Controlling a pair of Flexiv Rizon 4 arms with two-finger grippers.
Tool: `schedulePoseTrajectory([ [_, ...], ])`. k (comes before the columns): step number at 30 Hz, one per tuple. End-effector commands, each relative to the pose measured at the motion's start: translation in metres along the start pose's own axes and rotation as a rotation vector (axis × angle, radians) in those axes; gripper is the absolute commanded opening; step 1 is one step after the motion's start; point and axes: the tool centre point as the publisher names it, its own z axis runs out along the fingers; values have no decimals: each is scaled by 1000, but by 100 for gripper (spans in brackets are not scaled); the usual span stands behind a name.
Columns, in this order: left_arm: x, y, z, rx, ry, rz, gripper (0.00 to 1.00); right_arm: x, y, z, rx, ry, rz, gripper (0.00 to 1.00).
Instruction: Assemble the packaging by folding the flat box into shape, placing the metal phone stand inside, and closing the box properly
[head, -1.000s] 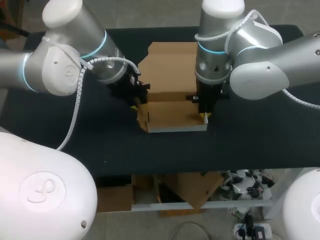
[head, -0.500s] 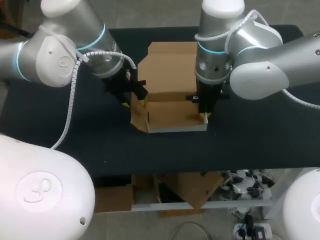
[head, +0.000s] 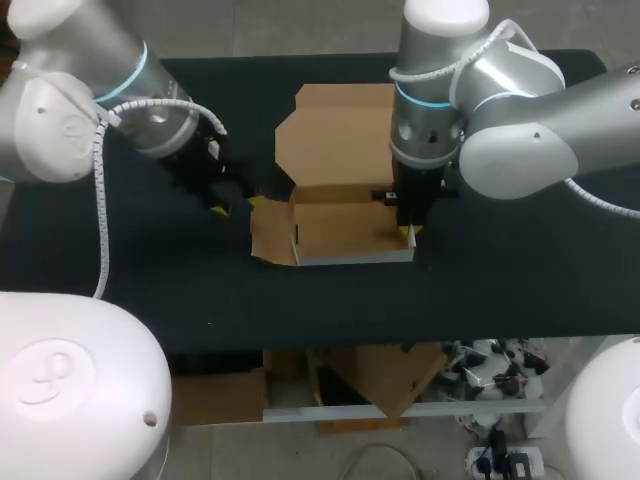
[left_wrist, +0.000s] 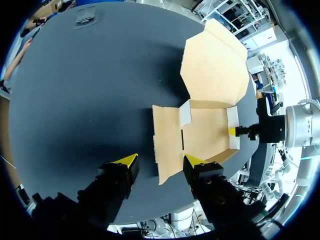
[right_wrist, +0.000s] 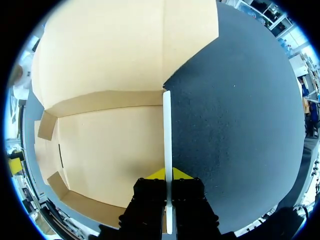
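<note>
The cardboard box (head: 340, 205) lies at the middle of the black table (head: 500, 285), only partly folded; its broad lid panel (head: 335, 135) lies flat on the far side, and the shallow tray part sits nearer, with a low near wall and short tabs raised at its corners; the left side flap (head: 270, 235) is splayed outward and down onto the table, not upright; the right side wall stands upright, showing as a thin pale edge in the right wrist view; the right gripper (head: 409, 235) comes straight down onto that wall at the tray's near right corner, and in the right wrist view (right_wrist: 168, 176) its two fingers are clenched on the wall from both sides, one inside the tray and one outside over bare table; the left gripper (head: 238, 205) hangs to the left of the box with its fingers spread and nothing between them; in the left wrist view (left_wrist: 161, 161) the splayed flap (left_wrist: 167, 145) lies just ahead of it, one yellow tip close to the flap's near corner, though whether they touch cannot be told; toward the far left of the table, well apart from the box, lies a small dark object (left_wrist: 85, 21), too small to identify
</note>
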Motion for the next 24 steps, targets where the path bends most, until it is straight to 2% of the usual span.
schedulePoseTrajectory([
  [1,-14,6,-5,9,45,-2,60,1,0,0,2,-3,1,0],
  [6,-25,7,-4,14,77,-2,58,1,0,0,2,-3,1,0],
  [10,-33,8,0,8,103,-4,50,1,0,0,2,-3,1,0],
  [17,-42,6,11,-6,139,-4,49,1,0,0,2,-3,1,0],
  [24,-49,4,18,-12,161,-8,39,1,0,0,2,-3,1,0],
])
